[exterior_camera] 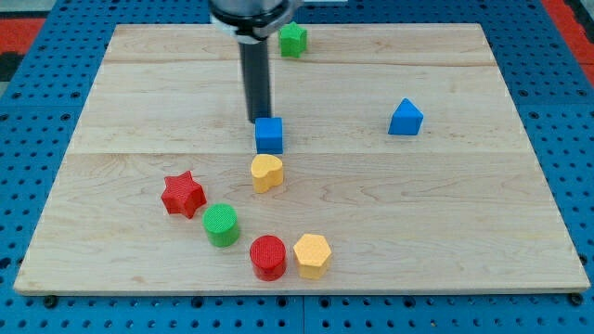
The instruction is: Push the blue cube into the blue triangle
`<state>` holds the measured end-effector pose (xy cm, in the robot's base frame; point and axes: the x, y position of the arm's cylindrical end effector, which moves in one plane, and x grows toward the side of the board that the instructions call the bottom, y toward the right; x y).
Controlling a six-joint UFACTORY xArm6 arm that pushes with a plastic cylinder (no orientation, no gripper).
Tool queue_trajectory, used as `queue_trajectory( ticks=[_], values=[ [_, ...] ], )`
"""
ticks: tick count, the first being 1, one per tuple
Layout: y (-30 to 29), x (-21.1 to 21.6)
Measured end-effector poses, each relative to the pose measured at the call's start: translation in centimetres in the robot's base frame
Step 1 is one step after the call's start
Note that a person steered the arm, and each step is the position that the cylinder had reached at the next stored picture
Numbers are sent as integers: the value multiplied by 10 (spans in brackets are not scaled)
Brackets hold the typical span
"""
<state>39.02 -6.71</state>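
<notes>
The blue cube [269,135] sits near the middle of the wooden board. The blue triangle [405,118] lies to the view's right of it, well apart. My tip [256,121] is at the cube's upper-left corner, touching or almost touching it. The rod comes down from the view's top.
A yellow heart-shaped block [266,173] lies just below the blue cube. A red star [183,194], green cylinder [221,224], red cylinder [268,256] and yellow hexagon [312,255] curve along the bottom left. A green block [293,39] sits at the top edge.
</notes>
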Motion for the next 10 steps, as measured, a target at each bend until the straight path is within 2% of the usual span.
queue_trajectory(
  ticks=[1, 2, 3, 4, 5, 8, 10],
  values=[
    [-20, 27],
    [4, 46],
    [58, 28],
    [80, -3],
    [61, -15],
    [114, -24],
    [145, -66]
  ],
)
